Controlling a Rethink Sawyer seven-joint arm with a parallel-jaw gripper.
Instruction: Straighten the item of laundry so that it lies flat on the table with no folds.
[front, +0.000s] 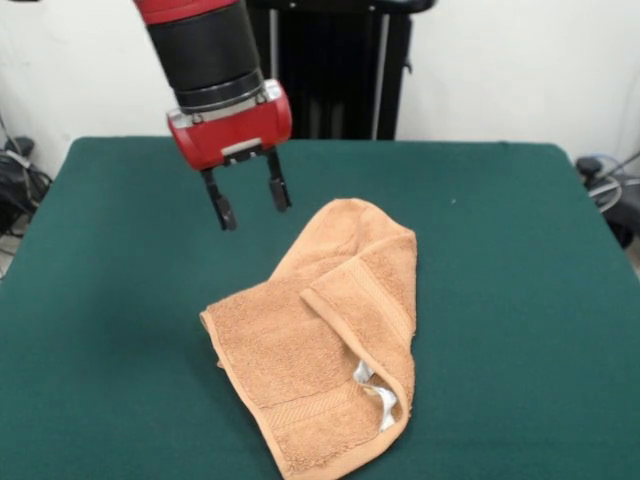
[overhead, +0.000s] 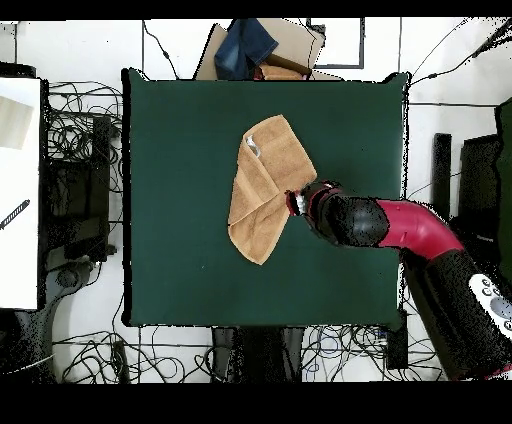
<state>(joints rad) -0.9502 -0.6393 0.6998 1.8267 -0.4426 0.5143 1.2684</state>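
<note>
While gripper hangs empty w/ fingers spread, just beside towel at its far rounded end, I judge step = approach to grasp; next move, by my read: drop onto folded flap, pinch, pull outward; towel: mid-table, orange-tan, doubled lengthwise, label showing.

No writing can be read anywhere here; the small white label on the folded towel shows only crumpled fabric, its print too small.
</note>
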